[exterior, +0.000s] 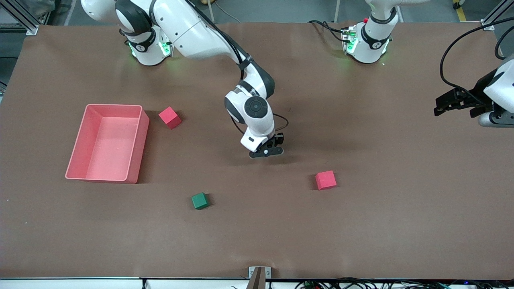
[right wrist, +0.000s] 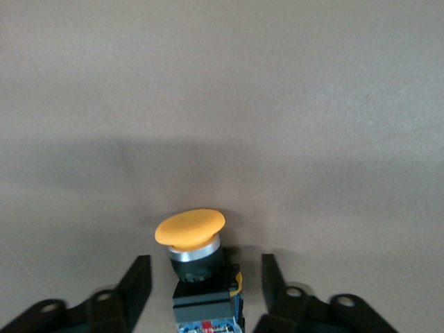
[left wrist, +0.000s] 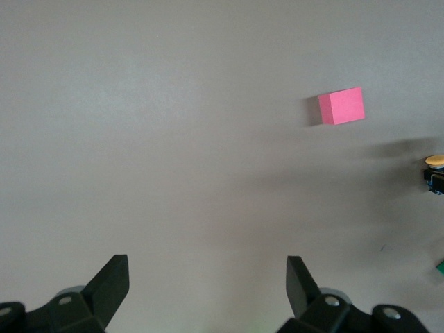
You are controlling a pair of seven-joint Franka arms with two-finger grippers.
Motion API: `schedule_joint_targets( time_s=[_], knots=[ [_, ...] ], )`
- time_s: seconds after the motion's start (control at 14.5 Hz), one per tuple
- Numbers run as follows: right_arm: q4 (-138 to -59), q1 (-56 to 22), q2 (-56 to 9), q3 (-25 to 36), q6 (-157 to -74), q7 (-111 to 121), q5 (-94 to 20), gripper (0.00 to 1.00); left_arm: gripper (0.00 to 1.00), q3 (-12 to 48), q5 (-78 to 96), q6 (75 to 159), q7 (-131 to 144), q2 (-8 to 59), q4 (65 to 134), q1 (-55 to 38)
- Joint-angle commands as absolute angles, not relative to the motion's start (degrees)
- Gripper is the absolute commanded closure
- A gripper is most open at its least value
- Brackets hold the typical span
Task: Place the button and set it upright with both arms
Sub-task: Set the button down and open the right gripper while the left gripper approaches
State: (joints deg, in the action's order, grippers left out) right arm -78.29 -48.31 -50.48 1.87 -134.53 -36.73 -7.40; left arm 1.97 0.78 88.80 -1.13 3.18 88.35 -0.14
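The button (right wrist: 196, 260) has a black blocky body and a round orange cap. It sits between the fingers of my right gripper (right wrist: 205, 267), which is open with a gap on each side of the body. In the front view the right gripper (exterior: 267, 151) is low at the middle of the table and hides the button. In the left wrist view the button (left wrist: 434, 172) shows at the frame's edge, with its cap above its body. My left gripper (left wrist: 206, 267) is open and empty, held above the table's left-arm end (exterior: 441, 106).
A pink bin (exterior: 106, 143) stands toward the right arm's end, with a red cube (exterior: 169, 117) beside it. Another red cube (exterior: 325, 180) and a green cube (exterior: 200, 200) lie nearer to the front camera than the right gripper.
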Motion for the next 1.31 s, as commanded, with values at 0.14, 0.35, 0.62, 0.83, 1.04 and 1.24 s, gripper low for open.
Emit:
schedule_joint_targets(
  time_s=[0.14,0.35,0.62,0.83,1.04,1.24],
  knots=[
    [-78.4,-46.07,-44.5,2.9,-131.15,-37.53,-8.26,0.0,0.0,2.2,-0.09,89.91,-0.62,3.43,88.07,-0.17],
    [-78.4,-40.71,-37.38,2.9,-124.3,-37.35,-7.82,0.0,0.0,2.2,-0.09,89.91,-0.53,3.52,88.15,-0.26],
    [-78.4,-33.07,-28.06,2.99,-110.16,-36.83,-7.56,0.0,0.0,2.2,-0.09,90.35,1.05,3.52,88.68,-0.44],
    [-78.22,-27.27,-21.99,3.34,-102.24,-36.83,-6.95,0.0,0.0,2.28,-0.09,92.28,4.64,4.13,89.82,-1.31],
    [-78.13,-22.87,-17.33,3.34,-97.49,-36.56,-0.64,0.0,0.0,2.55,-0.09,97.79,11.14,4.31,93.85,-4.29],
    [-78.22,-18.3,-14.34,3.34,-93.0,-28.16,1.14,0.0,0.0,2.55,-0.09,105.71,18.96,5.35,99.21,-8.34]
  ],
)
